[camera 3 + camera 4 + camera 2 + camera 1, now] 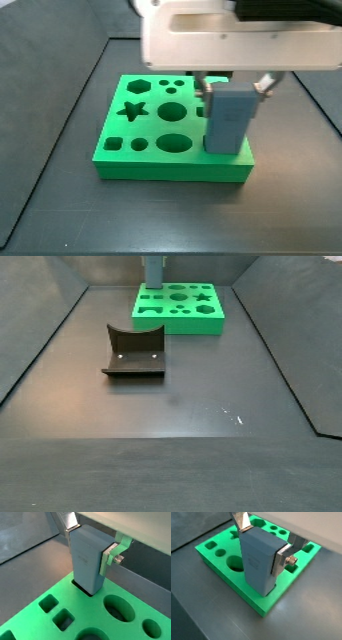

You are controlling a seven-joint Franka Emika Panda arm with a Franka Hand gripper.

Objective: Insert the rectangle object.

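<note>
The rectangle object [258, 559], a slate grey-blue block, stands upright at a corner of the green board [218, 557]. Its lower end sits in a rectangular slot there, shown in a wrist view [87, 567]. My gripper [262, 544] is shut on the block's upper part, one silver finger [241, 522] on each narrow side. It shows the same way in the second wrist view [89, 542]. In a side view the gripper [234, 88] hangs over the board's front right corner [174, 165] with the block [230, 120] below it. In the far side view the block [152, 271], board and dark fixture show.
The board has several other holes: round ones [119, 607], square ones [48, 603] and a star [132, 110]. The dark fixture [134, 353] stands on the dark floor in front of the board. Dark walls enclose the work area.
</note>
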